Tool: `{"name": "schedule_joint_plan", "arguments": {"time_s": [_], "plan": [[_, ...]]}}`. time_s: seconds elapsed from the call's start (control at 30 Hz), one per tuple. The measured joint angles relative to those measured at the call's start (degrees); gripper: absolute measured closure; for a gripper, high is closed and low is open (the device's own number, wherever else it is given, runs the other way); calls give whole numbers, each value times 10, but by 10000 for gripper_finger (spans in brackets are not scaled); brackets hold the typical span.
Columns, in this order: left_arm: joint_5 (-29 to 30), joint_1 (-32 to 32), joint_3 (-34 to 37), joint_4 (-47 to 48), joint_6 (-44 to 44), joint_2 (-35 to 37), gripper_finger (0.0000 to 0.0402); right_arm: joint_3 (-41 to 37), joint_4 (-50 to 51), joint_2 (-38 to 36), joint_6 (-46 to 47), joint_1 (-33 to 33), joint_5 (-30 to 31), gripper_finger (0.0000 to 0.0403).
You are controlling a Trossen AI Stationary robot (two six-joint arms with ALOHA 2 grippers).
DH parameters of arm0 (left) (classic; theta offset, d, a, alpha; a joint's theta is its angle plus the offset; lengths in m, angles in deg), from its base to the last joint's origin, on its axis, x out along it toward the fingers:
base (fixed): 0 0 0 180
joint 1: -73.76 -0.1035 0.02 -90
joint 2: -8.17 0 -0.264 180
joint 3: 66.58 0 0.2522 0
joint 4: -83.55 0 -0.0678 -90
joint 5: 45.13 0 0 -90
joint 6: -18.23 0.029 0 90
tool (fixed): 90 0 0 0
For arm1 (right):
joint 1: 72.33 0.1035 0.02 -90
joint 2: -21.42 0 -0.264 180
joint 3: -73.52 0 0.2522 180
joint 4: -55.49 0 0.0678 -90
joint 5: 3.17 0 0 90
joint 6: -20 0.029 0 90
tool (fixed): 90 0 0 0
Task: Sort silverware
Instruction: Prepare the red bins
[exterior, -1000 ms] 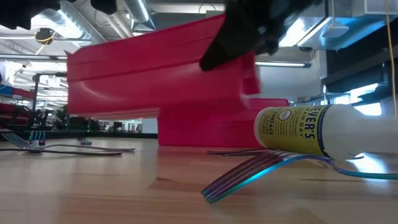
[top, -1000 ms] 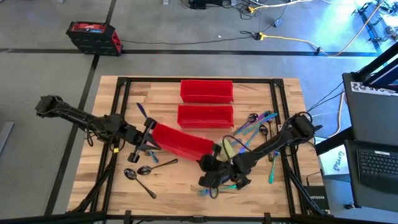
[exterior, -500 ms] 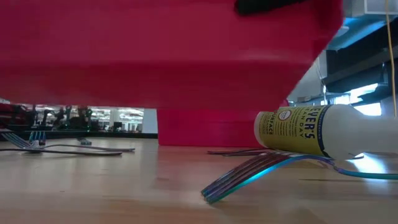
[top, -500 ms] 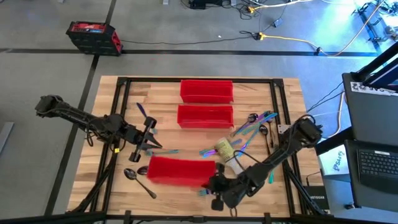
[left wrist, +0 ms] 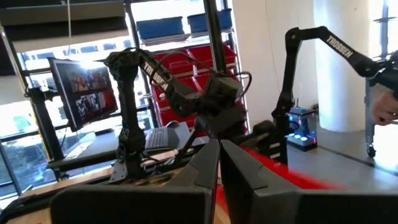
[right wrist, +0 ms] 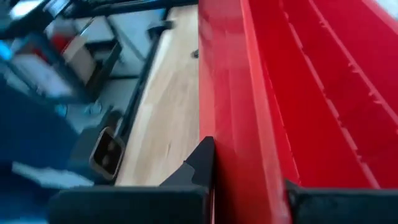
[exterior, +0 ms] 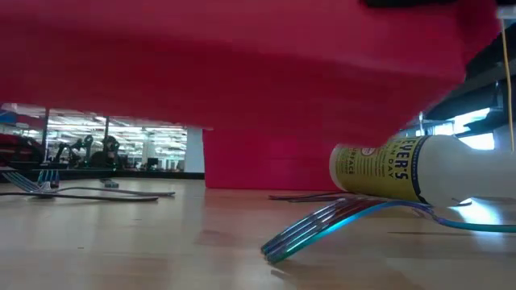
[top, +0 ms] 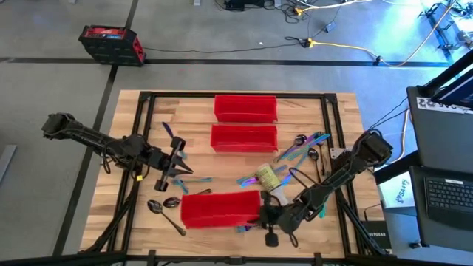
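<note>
My right gripper (top: 264, 216) is shut on a long red bin (top: 220, 208) near the table's near edge. In the low view this bin (exterior: 242, 72) hangs above the wood. My left gripper (top: 179, 166) hovers shut left of centre, touching nothing that I can see. Silverware lies scattered flat on the table. Two spoons (top: 161, 206) are left of the bin, iridescent forks (top: 299, 150) lie right of centre, and slim pieces (top: 194, 179) lie just behind the bin. One fork (exterior: 339, 221) lies arched close to the low camera. My right gripper holds the red bin by a long side wall (right wrist: 239, 149) at its right end, one finger (right wrist: 199, 165) outside and the other inside. The fingers come slanting down from the table's right and lie along the wall. The bin is lifted clear, roughly level.
Two more red bins (top: 245, 108) (top: 244, 137) stand in a row at the far middle. A spray bottle (top: 269, 178) lies on its side just behind the held bin's right end, also in the low view (exterior: 403, 169). Black frame rails run along the table edges.
My right gripper has carried the red bin from the table's middle toward the near edge. The bin turned from a diagonal slant to lie parallel to that edge, then shifted slightly right. In the low view it has swelled across the upper frame.
</note>
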Motion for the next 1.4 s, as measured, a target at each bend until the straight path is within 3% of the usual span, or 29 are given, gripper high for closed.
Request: {"name": "schedule_joint_plan", "arguments": {"time_s": [0.13, 0.4, 1.07, 1.4], "plan": [[2, 0, 0, 4, -1, 0, 400, 11, 77, -9, -68, 11, 3, 403], [11, 0, 0, 15, 1, 0, 400, 16, 150, -8, -57, 15, 78, 403], [27, 0, 0, 19, 10, 0, 400, 16, 128, 40, -78, 3, 42, 403], [31, 0, 0, 20, 9, 0, 400, 16, 127, 43, -28, 4, 19, 385]]}}
